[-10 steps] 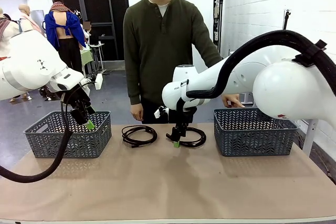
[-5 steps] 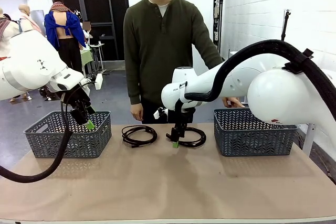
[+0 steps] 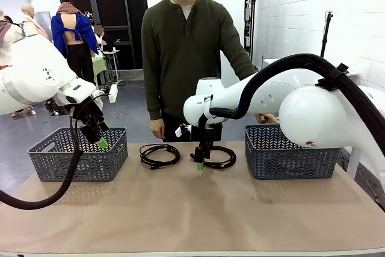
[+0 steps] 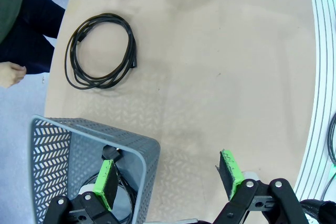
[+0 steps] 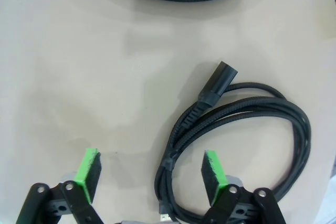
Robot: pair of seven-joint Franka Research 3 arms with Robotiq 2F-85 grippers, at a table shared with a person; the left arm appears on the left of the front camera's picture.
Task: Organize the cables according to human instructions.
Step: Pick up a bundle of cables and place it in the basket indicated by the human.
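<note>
The near half of the counter [image 3: 180,215] lies bare and open to either arm. Along the far edge, the left basket [image 3: 78,157] and right basket [image 3: 292,154] wall in the left cable coil [image 3: 175,156] and right cable coil [image 3: 231,159]. The right claw [image 3: 201,164], low at the right coil's rim, and the person [image 3: 186,52] behind crowd that stretch.

Bright even light, soft shadows, sharp focus.

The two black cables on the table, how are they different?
The left cable lies by itself; the right cable has the right gripper low over it, jaws open around one side of its loop. The left cable is nearer the left basket, the right cable nearer the right basket. Both are thin, black and coiled flat on the table.
</note>
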